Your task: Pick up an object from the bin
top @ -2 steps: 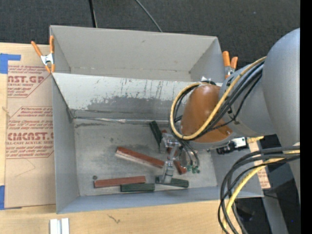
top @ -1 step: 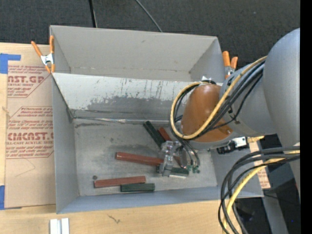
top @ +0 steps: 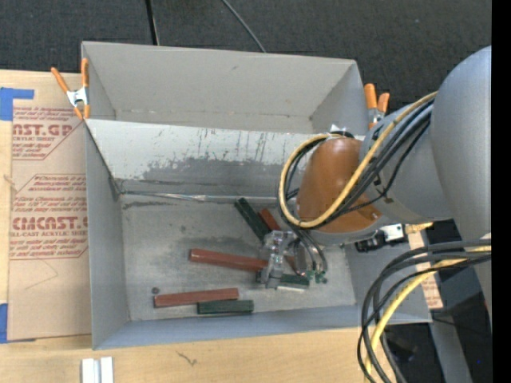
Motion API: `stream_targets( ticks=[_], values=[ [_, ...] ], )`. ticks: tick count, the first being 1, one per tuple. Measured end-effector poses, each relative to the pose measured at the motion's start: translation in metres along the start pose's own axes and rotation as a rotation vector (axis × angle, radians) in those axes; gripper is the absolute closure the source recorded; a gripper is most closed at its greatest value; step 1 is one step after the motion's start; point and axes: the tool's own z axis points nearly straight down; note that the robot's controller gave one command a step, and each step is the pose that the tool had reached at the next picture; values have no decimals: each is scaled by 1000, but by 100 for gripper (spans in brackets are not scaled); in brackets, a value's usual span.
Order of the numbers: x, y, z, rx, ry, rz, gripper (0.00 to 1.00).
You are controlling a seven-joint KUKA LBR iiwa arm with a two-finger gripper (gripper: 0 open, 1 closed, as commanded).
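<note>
Your gripper (top: 278,266) is sitting low, right of centre in the frame, at the right end of a red-brown stick (top: 223,258) on the bin (top: 160,242) floor. You cannot tell how open it is. Seemingly you are grasping; next, confirm the hold, then lift.

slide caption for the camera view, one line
Hand over the right end of a red-brown stick in the grey bin, a second red-brown stick and a dark green stick nearby.

red-brown stick (top: 219,257) rt end hidden under gripper (top: 277,273), dk green stick (top: 251,216) lower end too
</note>
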Motion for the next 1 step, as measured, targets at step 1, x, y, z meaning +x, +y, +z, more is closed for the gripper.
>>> stream_targets(
  ticks=[1],
  values=[
    [-31, -49, -166, 1, -7, 64, 100]
  ],
)
